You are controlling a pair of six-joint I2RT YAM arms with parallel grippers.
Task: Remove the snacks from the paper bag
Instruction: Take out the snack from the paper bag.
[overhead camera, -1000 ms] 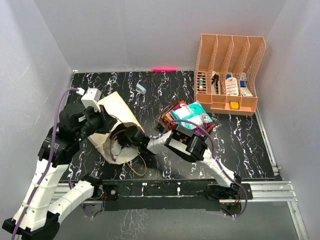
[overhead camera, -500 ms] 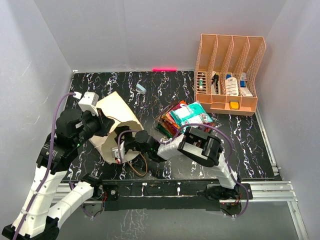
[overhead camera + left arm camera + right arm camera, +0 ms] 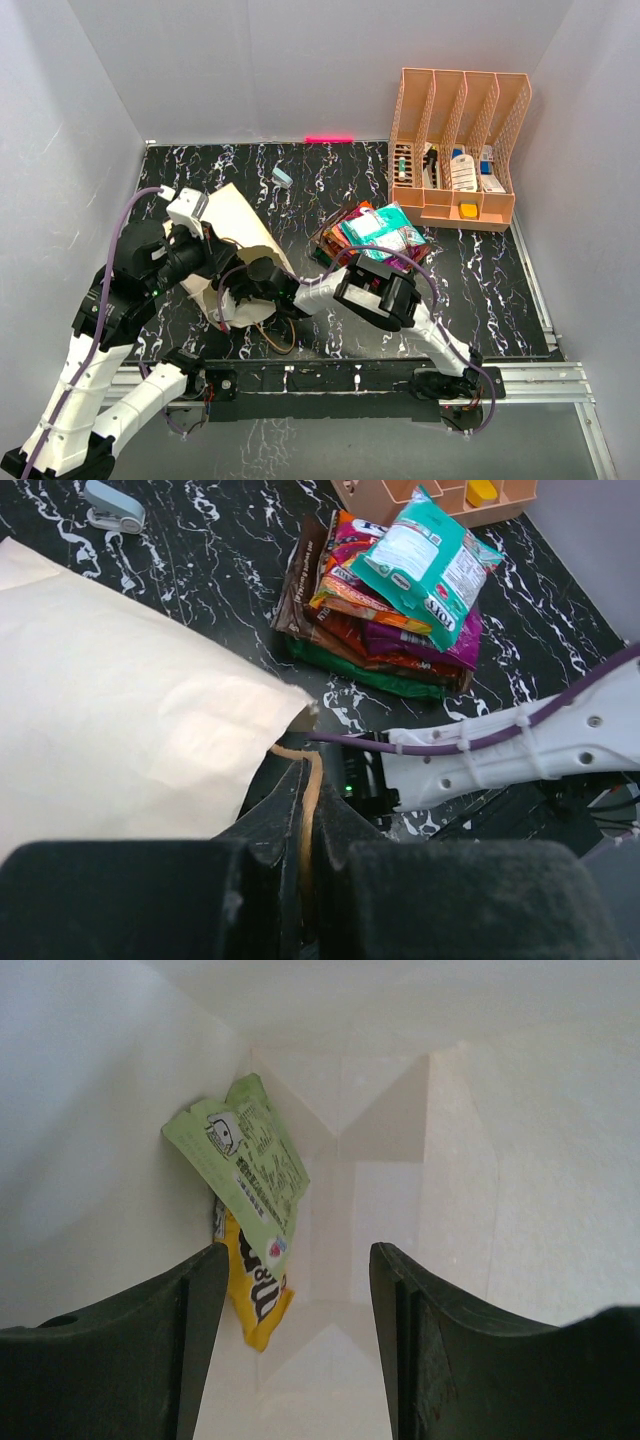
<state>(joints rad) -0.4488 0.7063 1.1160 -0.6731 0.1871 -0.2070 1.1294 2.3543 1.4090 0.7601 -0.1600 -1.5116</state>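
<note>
The tan paper bag [image 3: 238, 222] lies on its side, mouth toward the near edge. My left gripper [image 3: 305, 780] is shut on the handle of the paper bag [image 3: 120, 680], holding the mouth up. My right gripper [image 3: 298, 1290] is open inside the bag, nothing between its fingers. Ahead of it and to the left, a light green packet [image 3: 250, 1165] leans on the bag wall over a yellow packet [image 3: 255, 1290]. In the top view the right wrist [image 3: 262, 278] sits at the bag mouth, its fingers hidden. Several snacks [image 3: 375, 235] are stacked on the table right of the bag, a teal packet [image 3: 425, 565] on top.
An orange divided rack [image 3: 460, 205] with small bottles and boxes stands at the back right. A small light-blue block [image 3: 282, 177] lies behind the bag. The right arm's white link [image 3: 520, 745] crosses just in front of the snack stack. Grey walls close the table in.
My right arm has pushed farther left into the bag mouth. The left gripper keeps its hold on the handle and has barely moved.
</note>
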